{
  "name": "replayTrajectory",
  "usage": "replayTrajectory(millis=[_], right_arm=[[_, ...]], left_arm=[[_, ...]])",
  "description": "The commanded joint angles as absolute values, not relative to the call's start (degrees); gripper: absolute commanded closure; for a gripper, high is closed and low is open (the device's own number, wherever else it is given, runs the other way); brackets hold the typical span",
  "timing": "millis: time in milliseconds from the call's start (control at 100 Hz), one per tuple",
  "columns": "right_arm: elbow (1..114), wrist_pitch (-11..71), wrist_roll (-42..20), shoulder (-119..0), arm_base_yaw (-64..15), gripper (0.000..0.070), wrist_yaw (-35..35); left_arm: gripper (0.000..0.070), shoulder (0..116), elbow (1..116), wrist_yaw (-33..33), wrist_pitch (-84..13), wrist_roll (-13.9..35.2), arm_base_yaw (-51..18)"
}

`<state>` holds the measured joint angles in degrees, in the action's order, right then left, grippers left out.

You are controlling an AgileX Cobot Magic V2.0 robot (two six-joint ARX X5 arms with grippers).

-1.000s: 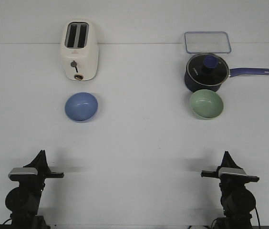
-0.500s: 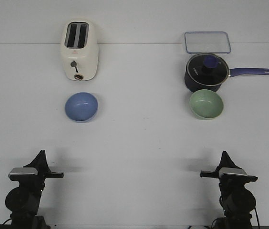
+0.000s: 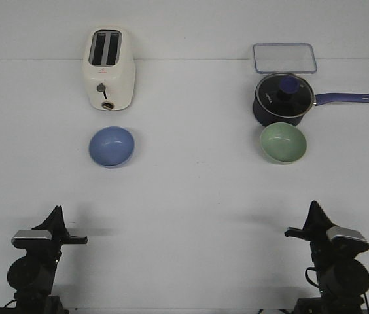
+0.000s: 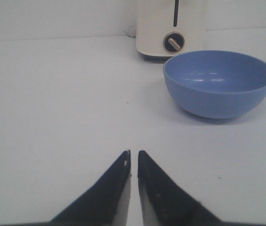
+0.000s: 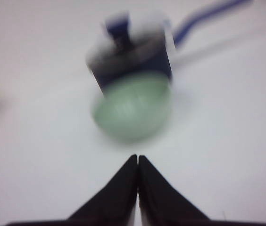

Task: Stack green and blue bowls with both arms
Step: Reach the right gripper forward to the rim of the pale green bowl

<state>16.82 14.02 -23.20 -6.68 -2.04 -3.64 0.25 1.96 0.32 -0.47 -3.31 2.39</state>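
The blue bowl (image 3: 112, 146) sits upright on the table's left half, in front of the toaster; the left wrist view shows the blue bowl (image 4: 219, 83) empty. On the right half stands the green bowl (image 3: 283, 142), right in front of the saucepan; the blurred right wrist view shows the green bowl (image 5: 133, 110) ahead of the fingertips. My left gripper (image 3: 57, 210) rests near the front edge, far from the blue bowl, its jaws almost together and empty (image 4: 133, 152). My right gripper (image 3: 314, 205) also sits near the front edge, shut and empty (image 5: 137, 157).
A cream toaster (image 3: 108, 67) stands at the back left. A dark navy saucepan (image 3: 283, 99) with a glass lid sits at the back right, its handle pointing right. Behind it lies a clear rectangular lid (image 3: 284, 57).
The right arm has swung to the right near the front edge, and its wrist view is blurred by motion. The left arm and both bowls stay where they were.
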Motion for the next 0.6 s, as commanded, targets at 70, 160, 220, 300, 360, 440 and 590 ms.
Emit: replayTrajectory(millis=[70, 160, 220, 300, 360, 440, 590], right_arm=[[32.8, 19.7, -16.6, -20.6, -2.0, 0.0581, -7.0], [41.4, 23.8, -14.4, -31.5, -2.0, 0.0263, -8.8], [46.4, 26.5, -14.0, -38.6, -1.8, 0.0229, -9.3], [52.7, 29.0, -13.6, -49.0, -1.1, 0.0229, -9.3], [56.6, 30.3, -13.6, -55.7, -0.2, 0.0230, -9.0], [62.5, 32.6, -13.6, -65.3, 1.7, 0.0230, -6.9], [73.2, 38.1, -13.4, -81.7, 5.5, 0.0230, 0.7]], left_arm=[[0.0687, 0.2, 0.8, 0.4, 0.1, -3.2, 2.6], [0.0687, 0.2, 0.8, 0.4, 0.1, -3.2, 2.6], [0.0687, 0.2, 0.8, 0.4, 0.1, -3.2, 2.6], [0.0687, 0.2, 0.8, 0.4, 0.1, -3.2, 2.6], [0.0687, 0.2, 0.8, 0.4, 0.1, -3.2, 2.6], [0.0687, 0.2, 0.8, 0.4, 0.1, -3.2, 2.6], [0.0687, 0.2, 0.8, 0.4, 0.1, -3.2, 2.6]])
